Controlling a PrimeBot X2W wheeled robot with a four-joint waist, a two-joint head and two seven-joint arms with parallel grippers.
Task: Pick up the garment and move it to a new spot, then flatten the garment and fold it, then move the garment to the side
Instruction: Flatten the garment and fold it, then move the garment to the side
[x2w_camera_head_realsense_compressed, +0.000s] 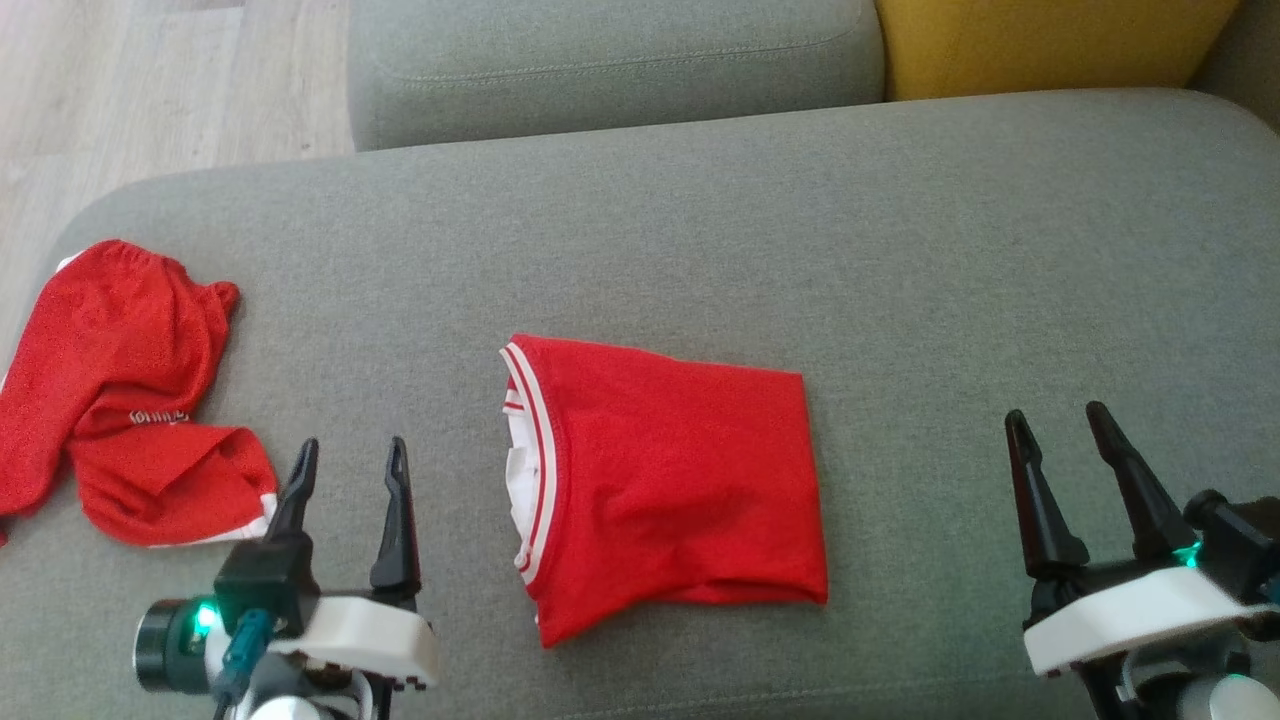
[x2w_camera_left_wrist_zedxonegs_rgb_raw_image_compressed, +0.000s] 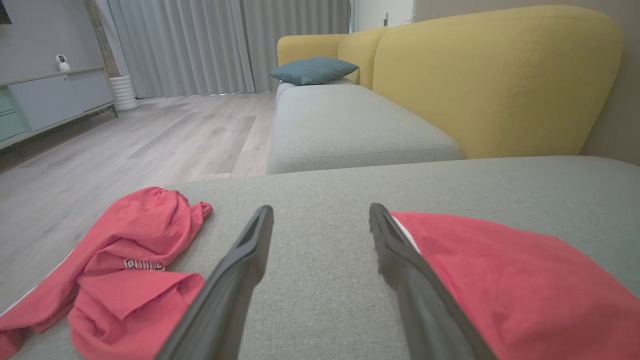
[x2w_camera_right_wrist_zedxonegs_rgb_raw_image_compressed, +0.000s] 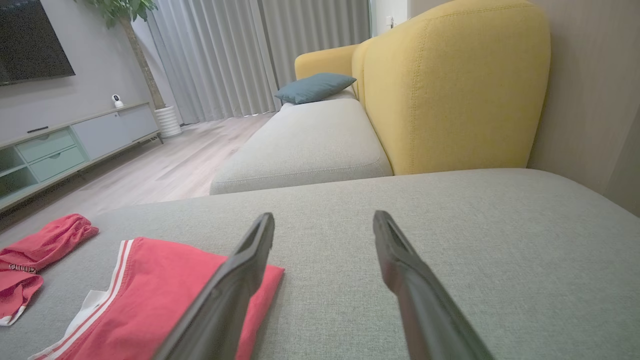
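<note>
The left end effector (x2w_camera_head_realsense_compressed: 353, 445) sits low at the near edge of the seat (x2w_camera_head_realsense_compressed: 800, 230), its fingers pointing across the seat towards the far edge. The jaws are spread wide and hold nothing. The right end effector (x2w_camera_head_realsense_compressed: 1055, 412) is posed the same way near the near right corner, equally wide open and empty, tilted slightly leftward.

The seat is a broad grey cushion of coarse woven fabric with rounded corners. The folded garment (x2w_camera_head_realsense_compressed: 670, 480) lies flat at the middle of the near edge, between the two end effectors and touching neither. It is a smooth red knit rectangle, with white-striped trim on its left side. A crumpled garment (x2w_camera_head_realsense_compressed: 120, 390), red and wrinkled, is heaped at the left edge.
</note>
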